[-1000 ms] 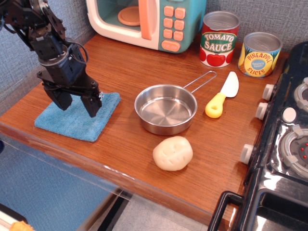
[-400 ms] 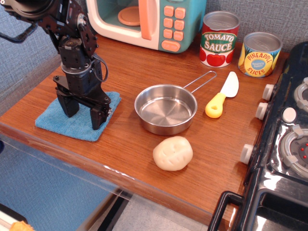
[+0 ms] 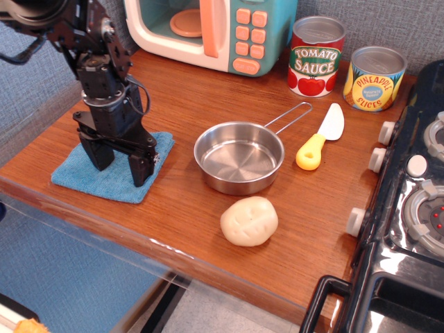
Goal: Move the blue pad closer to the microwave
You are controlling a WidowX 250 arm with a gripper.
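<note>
Wooden counter: my pincer stood spread open, tips pressing the blue pad beneath; the microwave lay far behind it, the move unstarted.

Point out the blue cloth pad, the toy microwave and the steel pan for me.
Light-blue terry cloth pad point(image 3: 75, 179): main camera view, on its bare front-left area.
Teal toy microwave point(image 3: 274, 38): main camera view, on its teal right side.
Round steel pan point(image 3: 238, 159): main camera view, on its inner floor.
</note>
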